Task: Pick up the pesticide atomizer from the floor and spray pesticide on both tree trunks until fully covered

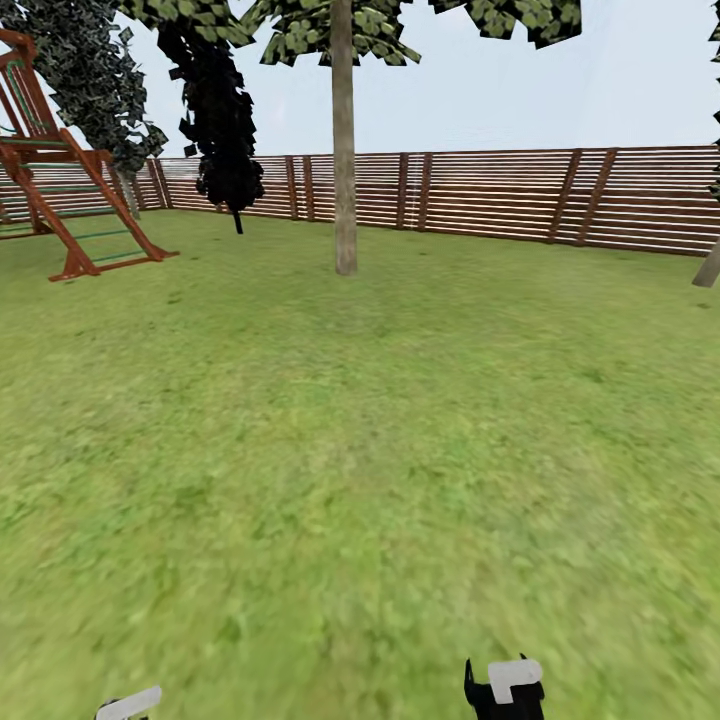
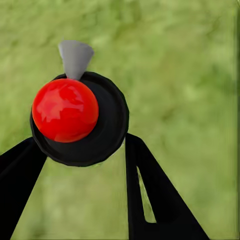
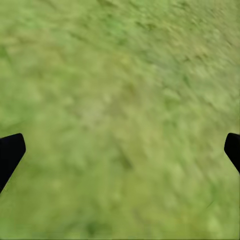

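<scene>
Seen from above in the left wrist view, the pesticide atomizer (image 2: 65, 110) has a red top, a dark round body and a grey nozzle. My left gripper (image 2: 80, 145) is shut on it, one black finger on each side. In the head view a tree with a pale tree trunk (image 1: 344, 170) stands ahead on the garden lawn (image 1: 360, 450), and a second trunk (image 1: 708, 266) leans in at the right edge. My right gripper (image 3: 120, 150) is open over grass, its fingertips (image 3: 10, 152) wide apart. The grey floor is out of view.
A brown slat fence (image 1: 480, 195) closes off the far side. A red wooden play frame (image 1: 60, 190) stands at the left, with black-foliaged conifers (image 1: 220, 120) beside it. Open grass lies between me and the near trunk.
</scene>
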Robot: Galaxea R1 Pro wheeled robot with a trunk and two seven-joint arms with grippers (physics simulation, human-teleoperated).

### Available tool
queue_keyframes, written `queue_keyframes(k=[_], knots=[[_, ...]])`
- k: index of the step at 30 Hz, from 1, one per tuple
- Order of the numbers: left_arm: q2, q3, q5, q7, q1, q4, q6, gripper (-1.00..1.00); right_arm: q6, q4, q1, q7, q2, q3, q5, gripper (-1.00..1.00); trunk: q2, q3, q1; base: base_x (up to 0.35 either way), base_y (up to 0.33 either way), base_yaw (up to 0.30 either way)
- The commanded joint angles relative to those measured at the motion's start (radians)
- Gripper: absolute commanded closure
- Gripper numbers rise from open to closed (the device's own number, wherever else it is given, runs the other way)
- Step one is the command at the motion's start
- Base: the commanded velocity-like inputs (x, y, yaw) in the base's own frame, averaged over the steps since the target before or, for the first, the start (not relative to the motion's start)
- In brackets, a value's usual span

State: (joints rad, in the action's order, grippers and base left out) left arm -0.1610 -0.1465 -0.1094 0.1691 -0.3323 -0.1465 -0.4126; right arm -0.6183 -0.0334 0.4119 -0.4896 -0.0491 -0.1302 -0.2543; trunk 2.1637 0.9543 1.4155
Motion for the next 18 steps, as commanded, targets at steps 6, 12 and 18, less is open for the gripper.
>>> queue_keyframes(k=[6, 12, 18], knots=[[0.0, 0.002, -0.01, -0.002, -0.001, 0.001, -0.004, 1.0, 0.002, 0.001, 0.001, -0.01, 0.0, -0.008, -0.003, -1.0, 0.0, 0.001, 0.0, 0.345, 0.0, 0.0], [0.001, 0.002, -0.01, -0.002, -0.001, 0.001, -0.003, 1.0, 0.002, 0.001, 0.001, -0.01, 0.0, -0.008, -0.003, -1.0, 0.0, 0.001, 0.0, 0.345, 0.0, 0.002], [0.0, 0.002, -0.01, -0.002, -0.001, 0.001, -0.004, 1.0, 0.002, 0.001, 0.001, -0.011, 0.0, -0.008, -0.002, -1.0, 0.0, 0.001, 0.0, 0.345, 0.0, 0.136]])
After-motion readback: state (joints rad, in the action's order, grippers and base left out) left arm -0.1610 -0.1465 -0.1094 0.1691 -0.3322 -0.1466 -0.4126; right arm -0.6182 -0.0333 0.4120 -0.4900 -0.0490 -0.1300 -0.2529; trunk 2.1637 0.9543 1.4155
